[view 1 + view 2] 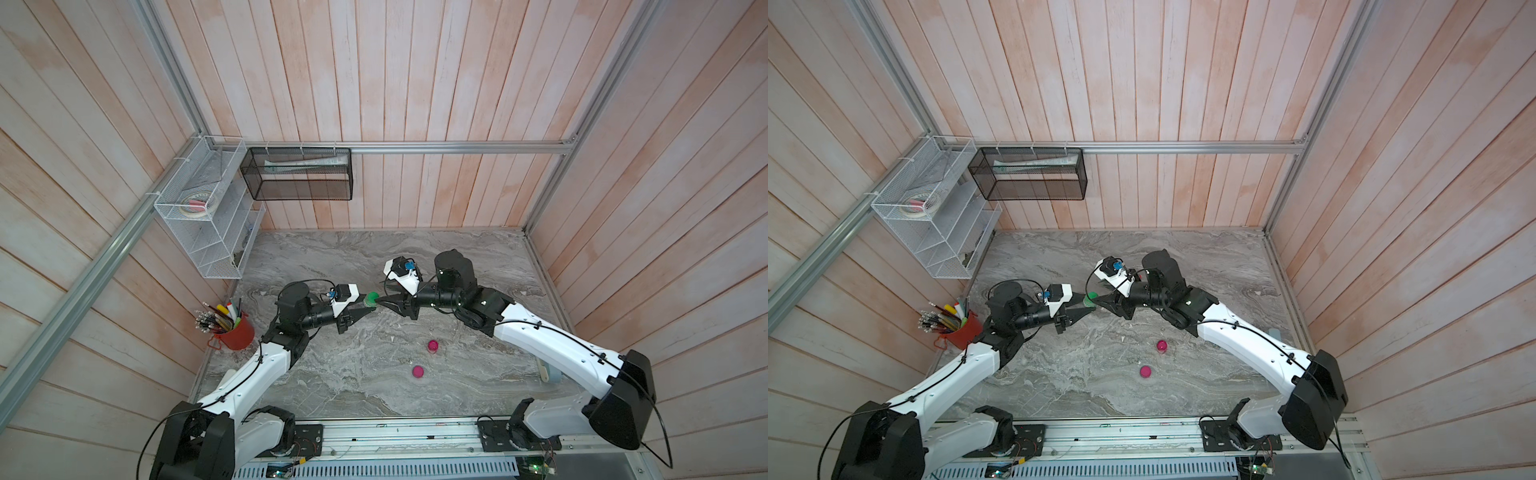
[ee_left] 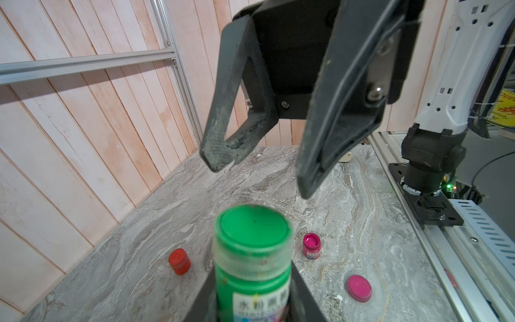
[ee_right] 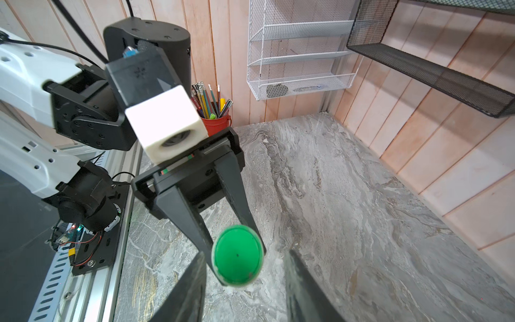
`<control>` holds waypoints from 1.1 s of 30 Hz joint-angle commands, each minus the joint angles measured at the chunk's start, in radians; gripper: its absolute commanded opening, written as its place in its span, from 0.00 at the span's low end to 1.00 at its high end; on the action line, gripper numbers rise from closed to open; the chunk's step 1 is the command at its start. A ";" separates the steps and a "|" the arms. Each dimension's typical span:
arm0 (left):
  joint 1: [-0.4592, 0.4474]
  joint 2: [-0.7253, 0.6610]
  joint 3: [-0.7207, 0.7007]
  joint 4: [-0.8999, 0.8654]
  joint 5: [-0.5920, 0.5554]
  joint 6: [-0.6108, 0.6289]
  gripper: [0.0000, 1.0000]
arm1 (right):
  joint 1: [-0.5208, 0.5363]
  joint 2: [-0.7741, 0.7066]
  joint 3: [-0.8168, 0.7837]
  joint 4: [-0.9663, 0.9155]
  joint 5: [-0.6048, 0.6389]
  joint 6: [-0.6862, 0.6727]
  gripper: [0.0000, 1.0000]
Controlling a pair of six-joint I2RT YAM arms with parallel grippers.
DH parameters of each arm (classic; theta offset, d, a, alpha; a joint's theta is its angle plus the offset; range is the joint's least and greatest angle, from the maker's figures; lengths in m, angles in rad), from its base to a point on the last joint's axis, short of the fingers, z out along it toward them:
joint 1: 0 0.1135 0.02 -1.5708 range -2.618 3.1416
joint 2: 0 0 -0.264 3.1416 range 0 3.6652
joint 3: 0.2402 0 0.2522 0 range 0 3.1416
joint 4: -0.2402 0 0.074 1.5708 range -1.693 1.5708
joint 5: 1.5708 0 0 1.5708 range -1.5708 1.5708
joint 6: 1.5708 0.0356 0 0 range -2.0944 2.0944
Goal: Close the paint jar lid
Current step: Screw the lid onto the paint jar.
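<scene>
1. My left gripper [image 1: 365, 306] is clamped on the body of the green paint jar [image 2: 250, 281]. In the left wrist view its two fingers press against the jar's labelled sides.
2. In both top views the jar is near the middle of the marble table [image 1: 332, 386], a little toward 12 o'clock. I cannot tell whether its base touches the marble.
3. The green lid [image 2: 253, 228] sits square on the jar's mouth. A pale ring of neck shows just beneath it, and I cannot tell whether the lid is screwed fully down.
4. My right gripper [image 2: 259, 178] has its jaws apart and has hold of nothing. It reaches toward the jar from 3 o'clock and the left gripper reaches from 9 o'clock, so the two nearly meet tip to tip.
5. In the left wrist view the right fingertips [image 2: 220, 147] hang close to the lid with a clear gap, not touching it.
6. An open pink jar [image 1: 433, 345] stands at 4 o'clock from the green jar, well apart. A pink lid [image 1: 417, 371] lies flat at 5 o'clock, near the pink jar but not touching it.
7. A small capped red jar [image 2: 179, 260] stands alone on the marble in the left wrist view.
8. A red pencil cup [image 1: 237, 332] stands at the table's 9 o'clock edge. A white wire rack [image 1: 203, 216] hangs on the wall toward 10 o'clock and a black mesh basket [image 1: 299, 174] toward 11 o'clock.
</scene>
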 commanded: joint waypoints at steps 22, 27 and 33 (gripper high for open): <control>0.002 -0.001 0.023 0.000 0.006 -0.007 0.33 | 0.044 0.074 0.065 -0.076 0.041 -0.031 0.40; 0.002 -0.001 0.022 -0.001 0.004 -0.006 0.33 | 0.047 0.071 0.060 -0.072 0.049 -0.026 0.38; 0.002 -0.001 0.023 0.000 0.002 -0.006 0.33 | 0.047 0.075 0.062 -0.073 0.055 -0.020 0.29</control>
